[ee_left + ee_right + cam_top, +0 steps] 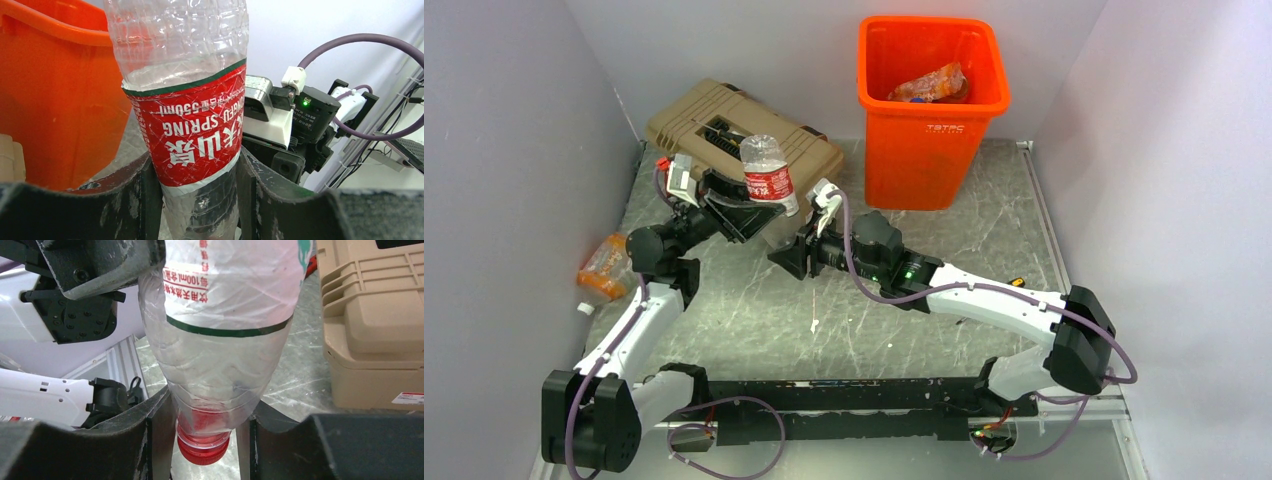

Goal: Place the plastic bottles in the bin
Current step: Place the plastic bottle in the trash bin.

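A clear plastic bottle (769,175) with a red label is held off the table, cap end down, in front of the tan toolbox. My left gripper (746,212) is shut on its labelled body (192,130), the fingers (145,200) pressing both sides. My right gripper (802,240) is closed round the same bottle's shoulder (225,340) just above the red cap (204,447). The orange bin (929,150) stands at the back right and has a crumpled orange-labelled bottle (929,85) inside. Another orange bottle (604,268) lies on the table by the left wall.
A tan ribbed toolbox (704,115) sits at the back left, right behind the held bottle and close to my left gripper. Grey walls close in on both sides. The bin (55,100) fills the left of the left wrist view.
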Controlling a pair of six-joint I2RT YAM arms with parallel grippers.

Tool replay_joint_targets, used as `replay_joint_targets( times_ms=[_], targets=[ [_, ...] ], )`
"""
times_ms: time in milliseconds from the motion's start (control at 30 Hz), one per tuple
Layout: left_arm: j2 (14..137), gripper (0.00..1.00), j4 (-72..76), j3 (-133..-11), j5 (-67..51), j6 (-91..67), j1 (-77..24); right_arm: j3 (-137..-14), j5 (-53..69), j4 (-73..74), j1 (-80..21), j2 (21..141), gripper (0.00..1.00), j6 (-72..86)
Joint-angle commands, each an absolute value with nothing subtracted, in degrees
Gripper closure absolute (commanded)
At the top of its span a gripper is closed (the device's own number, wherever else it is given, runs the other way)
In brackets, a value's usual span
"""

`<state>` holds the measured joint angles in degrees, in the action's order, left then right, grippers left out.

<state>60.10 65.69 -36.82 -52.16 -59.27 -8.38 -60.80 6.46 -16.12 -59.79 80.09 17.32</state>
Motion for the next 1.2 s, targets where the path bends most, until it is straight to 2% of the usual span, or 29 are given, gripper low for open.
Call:
replay_joint_targets(
  times_ms=[0, 100, 167, 267, 533, 833, 967, 1100, 1167],
  targets=[
    [58.57, 0.88, 65.00, -37.45, -51.84, -60.24, -8.70, -62.57, 3.91, -16.45, -59.24, 79.32, 1.00, 15.55],
    [58.24, 0.52, 61.20, -38.40, -51.92, -59.35, -8.70, -62.11, 3.59, -16.04, -59.24, 78.59, 1.00, 15.26],
    [57.79, 0.24, 59.79, -38.51, -51.46, -58.73, -8.70, -61.64, 3.12, -15.70, -59.24, 77.94, 1.00, 14.94],
    [56.50, 0.02, 59.91, -37.56, -50.25, -58.02, -8.70, -60.97, 2.66, -15.02, -59.24, 77.08, 1.00, 14.39],
    [56.95, 0.00, 61.72, -37.01, -50.16, -59.00, -8.70, -61.26, 5.91, -10.33, -59.44, 76.69, 1.00, 11.22],
    [56.18, 0.00, 57.77, -36.70, -47.73, -56.70, -8.70, -63.05, 0.99, -4.76, -61.48, 77.22, 1.00, 6.56],
    [58.01, 0.14, 58.48, -37.46, -49.18, -57.52, -8.70, -63.59, 1.22, -4.37, -62.71, 77.86, 1.00, 5.81],
    [59.87, 0.40, 60.91, -37.97, -50.56, -59.43, -8.70, -64.29, 0.16, -3.24, -63.67, 78.32, 0.99, 5.11],
    [60.09, 0.51, 62.33, -37.78, -50.68, -59.82, -8.70, -63.77, -0.48, -3.67, -63.68, 77.78, 0.78, 5.54]
  ],
)
